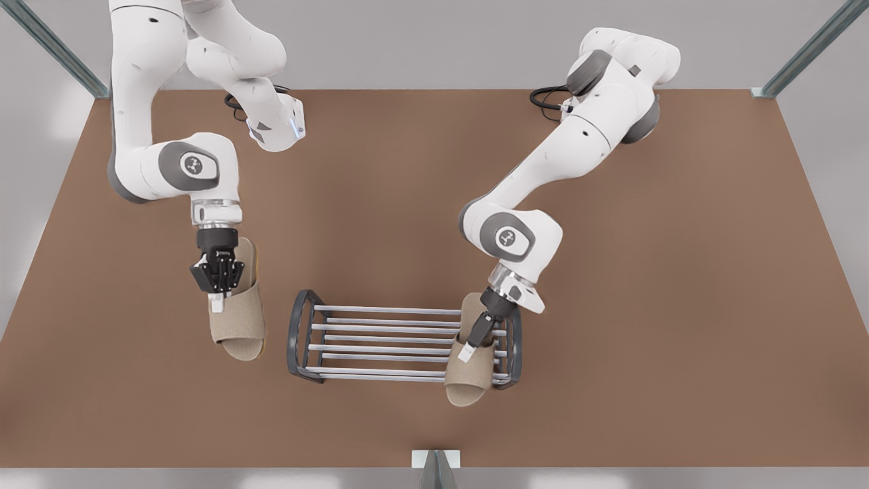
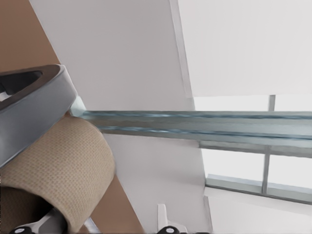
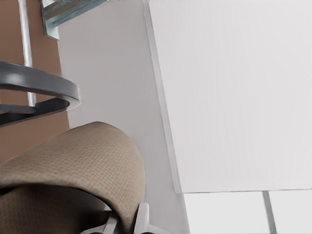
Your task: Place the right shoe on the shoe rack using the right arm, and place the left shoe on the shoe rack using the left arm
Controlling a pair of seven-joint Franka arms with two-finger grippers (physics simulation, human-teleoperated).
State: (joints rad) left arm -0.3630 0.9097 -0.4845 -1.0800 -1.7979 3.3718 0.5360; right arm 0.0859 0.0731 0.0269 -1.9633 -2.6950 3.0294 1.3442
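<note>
The right pincer (image 1: 217,291) is clamped on one slipper (image 1: 241,326), which hangs just under it, long axis crosswise to the bars. The rack (image 1: 380,310) lies sideways from it, near. The left pincer (image 1: 473,343) is spread apart over the other slipper (image 1: 468,384), which is laid across the rack's far end.

**Where everything sits**

At the middle of the tabletop (image 1: 611,305) you have the shoe rack (image 1: 387,310). The left shoe (image 1: 468,387) lies across the bars at its end on the front view's right, toe overhanging the near side. The left claw (image 1: 468,350) is over its strap, fingers spread either side. The right shoe (image 1: 241,326) is off the rack, just beside the opposite end, with the right claw (image 1: 216,302) closed on its strap.
</note>
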